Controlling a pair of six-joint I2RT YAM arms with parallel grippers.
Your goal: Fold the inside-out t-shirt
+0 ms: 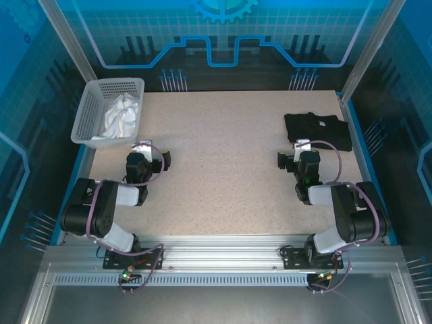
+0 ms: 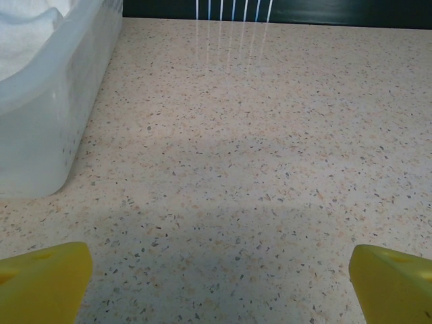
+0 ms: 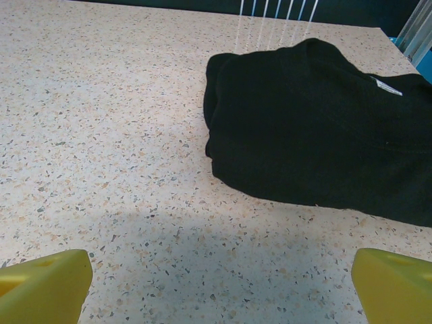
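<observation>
The inside-out t-shirt [image 1: 121,116] is a crumpled white bundle inside a white mesh basket [image 1: 86,111] at the table's far left corner. In the left wrist view a bit of the shirt [image 2: 27,30] shows over the basket wall [image 2: 47,128]. My left gripper [image 1: 150,151] rests low over the table just in front of the basket, open, with bare table between its yellow fingertips [image 2: 44,283]. My right gripper [image 1: 294,154] is open too, close to the table on the right side, its yellow fingertips [image 3: 391,283] wide apart with nothing between them.
A folded black garment [image 1: 317,130] lies at the far right, just ahead of the right gripper and slightly to its right [image 3: 317,121]. The speckled tabletop [image 1: 223,155] stretches between the two arms. Metal frame posts and blue walls bound the table.
</observation>
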